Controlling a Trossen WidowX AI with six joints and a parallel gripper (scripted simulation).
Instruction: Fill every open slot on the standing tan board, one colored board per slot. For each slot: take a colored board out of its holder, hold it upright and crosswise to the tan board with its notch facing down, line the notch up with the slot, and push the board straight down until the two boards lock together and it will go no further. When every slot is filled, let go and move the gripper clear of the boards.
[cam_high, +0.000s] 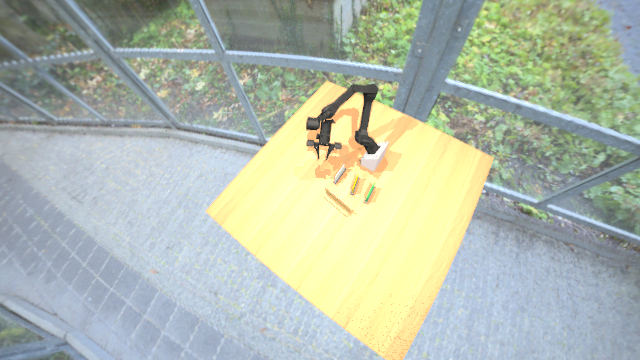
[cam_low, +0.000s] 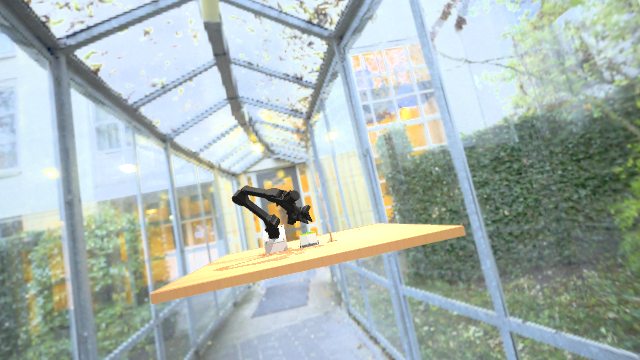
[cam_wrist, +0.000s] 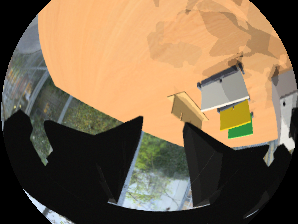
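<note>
Gripper (cam_high: 322, 158) (cam_low: 311, 215) (cam_wrist: 164, 123) is hovering above the table (cam_high: 400, 235) (cam_low: 350, 247) (cam_wrist: 110, 50), its jaws standing partway spread with nothing between them. White board (cam_high: 340, 173) (cam_wrist: 225, 91), yellow board (cam_high: 355, 184) (cam_wrist: 235, 115) and green board (cam_high: 370, 192) (cam_low: 307, 233) (cam_wrist: 241, 128) are standing in a row near the arm's white base (cam_high: 371, 161) (cam_low: 276, 246) (cam_wrist: 289, 107), each apart from the next. Tan board (cam_high: 339, 202) (cam_low: 330, 237) (cam_wrist: 186, 108) is standing near them, alongside their row, holding none of the three.
</note>
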